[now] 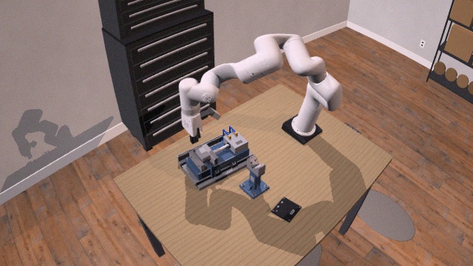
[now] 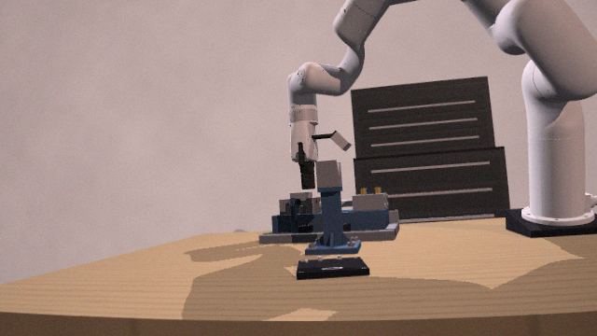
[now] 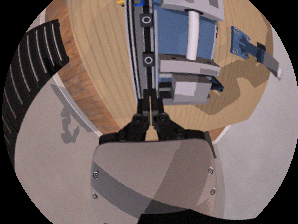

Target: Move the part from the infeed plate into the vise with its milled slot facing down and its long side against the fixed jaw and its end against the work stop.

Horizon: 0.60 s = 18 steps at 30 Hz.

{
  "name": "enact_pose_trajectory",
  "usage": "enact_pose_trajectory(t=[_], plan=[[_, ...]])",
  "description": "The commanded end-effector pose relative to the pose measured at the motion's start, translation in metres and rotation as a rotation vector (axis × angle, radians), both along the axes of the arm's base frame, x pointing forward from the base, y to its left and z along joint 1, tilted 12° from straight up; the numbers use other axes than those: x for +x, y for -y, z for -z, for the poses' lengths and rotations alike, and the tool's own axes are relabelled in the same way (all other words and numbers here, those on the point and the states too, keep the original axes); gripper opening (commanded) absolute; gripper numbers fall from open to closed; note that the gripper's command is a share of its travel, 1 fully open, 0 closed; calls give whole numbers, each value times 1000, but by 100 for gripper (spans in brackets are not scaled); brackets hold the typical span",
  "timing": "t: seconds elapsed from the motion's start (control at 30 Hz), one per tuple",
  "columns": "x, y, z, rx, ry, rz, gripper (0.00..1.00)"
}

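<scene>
A: Where is the part [image 1: 202, 152]?
B: In the vise [image 1: 216, 157], a grey block between the jaws; its slot cannot be made out.
A: The infeed plate [image 1: 286, 209]?
B: Bare, on the bench [image 1: 332, 159].
A: And the end effector [image 1: 194, 139]?
B: Fully closed, gripping nothing, above the vise's far edge. Only the wrist view shows its 2 fingertips touching.
</scene>
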<state>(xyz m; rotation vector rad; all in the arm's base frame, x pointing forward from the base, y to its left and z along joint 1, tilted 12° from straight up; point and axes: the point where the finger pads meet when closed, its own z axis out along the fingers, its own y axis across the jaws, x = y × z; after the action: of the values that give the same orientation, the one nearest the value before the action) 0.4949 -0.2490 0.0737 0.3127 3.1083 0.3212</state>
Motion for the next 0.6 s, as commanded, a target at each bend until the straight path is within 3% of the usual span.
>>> enact_pose_trajectory(t=[0.0,0.57], plan=[[1,3,-10,-2,3,1,0],[0,9,-41,-2,3,1,0]])
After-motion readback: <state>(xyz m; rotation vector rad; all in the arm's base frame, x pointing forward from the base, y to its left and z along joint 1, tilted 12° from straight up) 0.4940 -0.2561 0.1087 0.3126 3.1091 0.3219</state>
